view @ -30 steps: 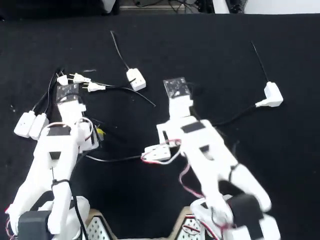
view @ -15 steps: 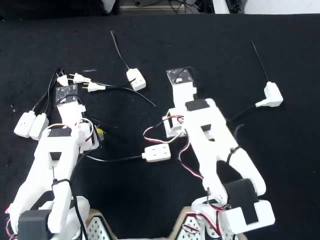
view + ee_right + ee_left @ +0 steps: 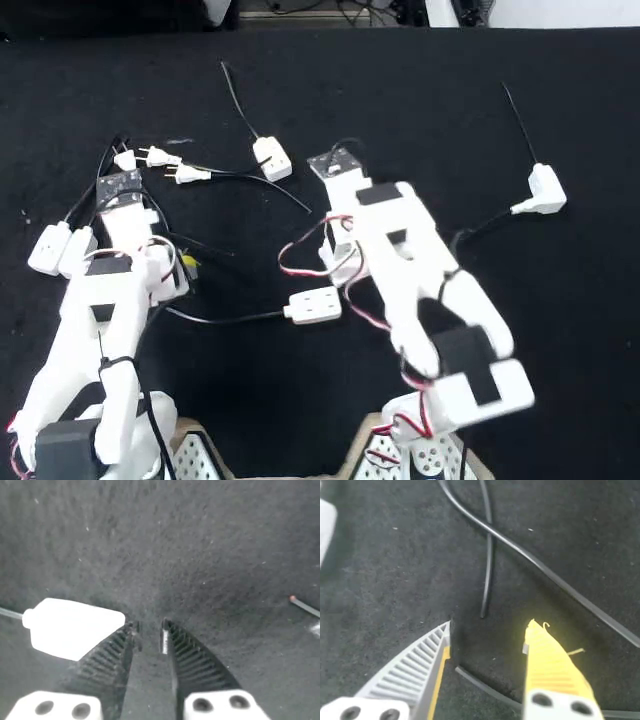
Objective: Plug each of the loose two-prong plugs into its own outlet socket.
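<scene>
Plugs come first: the two-prong plugs (image 3: 190, 174) lie side by side at about ten o'clock on the black cloth (image 3: 430, 90), their dark cords trailing off towards three o'clock. They look small, light and hard-shelled. I'd judge the white body behind the prongs the place to pinch, since the bare prongs are slick and the cord would only twist in a grip. The cords look springy enough to tug a plug askew once it is lifted. The single socket (image 3: 272, 158) sits just to their three o'clock, a middle socket block (image 3: 315, 305) lies nearer the arms at six o'clock, and paired sockets (image 3: 60, 248) rest out at nine o'clock. All look light enough to skate on the cloth when pushed, so one likely needs pinning. The left gripper (image 3: 118, 182) hangs just at six o'clock of the plugs, its jaws spread wide over crossing cords (image 3: 490, 626), holding nothing. The right gripper (image 3: 335, 160) is just beside the middle socket (image 3: 72, 627) block, its jaws (image 3: 149, 626) drawn to a slit with nothing between them. Cords crowd the nine o'clock side. Free cloth opens from twelve round to two o'clock, short of the table's far edge, with an angled white piece (image 3: 545, 190) at three o'clock.
</scene>
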Controlling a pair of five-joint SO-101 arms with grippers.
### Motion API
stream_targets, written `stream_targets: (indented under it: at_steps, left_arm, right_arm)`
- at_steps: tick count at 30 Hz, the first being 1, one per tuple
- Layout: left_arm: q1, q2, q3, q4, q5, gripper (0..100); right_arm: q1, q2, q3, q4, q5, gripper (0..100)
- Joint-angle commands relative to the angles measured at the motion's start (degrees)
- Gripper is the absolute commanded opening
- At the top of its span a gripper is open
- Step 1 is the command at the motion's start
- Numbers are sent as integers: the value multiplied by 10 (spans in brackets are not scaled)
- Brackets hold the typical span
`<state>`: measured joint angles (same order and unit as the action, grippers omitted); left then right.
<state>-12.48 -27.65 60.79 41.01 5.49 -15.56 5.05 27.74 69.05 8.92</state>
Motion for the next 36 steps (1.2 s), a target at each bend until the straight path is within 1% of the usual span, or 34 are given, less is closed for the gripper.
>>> stream_targets:
  at_steps: [1,4,8,18,22,25,29,31,33,36]
  left_arm:
    - [-11,-5,0,-4,13,245]
    - [-11,-5,0,-4,31,245]
    - [-11,-5,-1,-4,30,245]
    - [-6,-5,-1,-4,27,245]
    - [-6,-5,-1,-4,26,245]
    - [-7,-5,0,-4,26,245]
    - [-11,-5,-1,8,25,245]
    - [-11,-5,-1,8,25,245]
    - [-11,-5,-3,7,25,245]
    - [-8,-5,-2,4,25,245]
  right_arm:
    - [-11,44,-60,20,10,74]
    - [-46,77,-67,17,6,73]
    - [-93,72,-51,-11,-8,74]
    - [-107,-40,51,-149,-19,74]
    - [-142,-82,102,-201,-42,74]
    - [-162,-138,124,-176,-44,74]
    - [-134,-237,144,-103,-31,74]
    - [-131,-270,152,-68,35,74]
    - [-139,-285,156,-26,140,74]
    - [-175,-281,189,25,311,75]
